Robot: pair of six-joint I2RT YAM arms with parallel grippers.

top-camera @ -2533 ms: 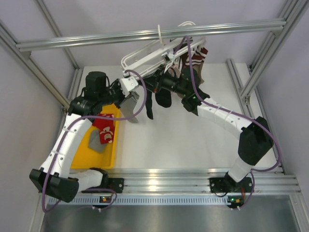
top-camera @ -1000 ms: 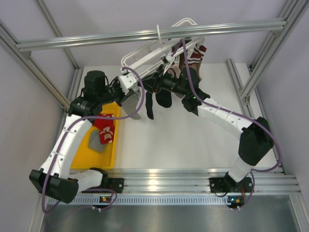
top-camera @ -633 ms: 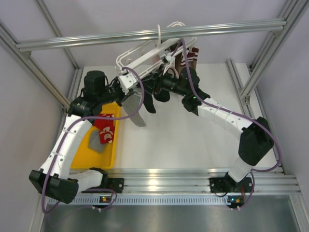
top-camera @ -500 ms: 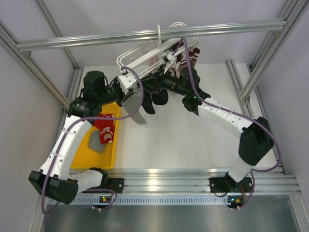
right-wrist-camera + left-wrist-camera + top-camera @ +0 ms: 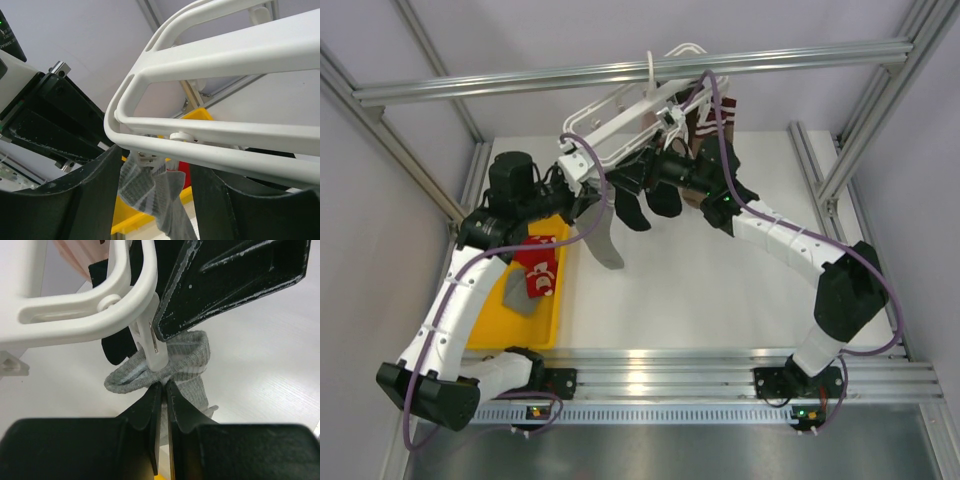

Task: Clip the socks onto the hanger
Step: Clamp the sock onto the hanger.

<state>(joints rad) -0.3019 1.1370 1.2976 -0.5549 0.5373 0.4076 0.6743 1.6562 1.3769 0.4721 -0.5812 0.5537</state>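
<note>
The white hanger (image 5: pixel 610 118) hangs by its hook from the top rail. A grey sock (image 5: pixel 603 238) dangles below its left end, and a white peg (image 5: pixel 152 347) grips the cuff of this grey sock (image 5: pixel 185 357). My left gripper (image 5: pixel 163 384) is all but shut, its tips pinching the cuff just under the peg. My right gripper (image 5: pixel 155 170) is open. Its fingers (image 5: pixel 95 200) stand apart on either side of the peg (image 5: pixel 145 159) and the grey sock (image 5: pixel 150 192), touching neither. More socks lie in the tray: a red one (image 5: pixel 535 265) and a grey one (image 5: pixel 517 292).
The yellow tray (image 5: pixel 545 325) lies at the table's left edge under my left arm. Black socks (image 5: pixel 642 205) and a dark-brown striped one (image 5: pixel 715 115) hang from the hanger by my right wrist. Aluminium frame posts stand at both sides and overhead.
My right gripper's jaws have spread wide, away from the peg. The hanger's left end has swung left and the grey sock hangs lower. My left jaws have eased slightly.
</note>
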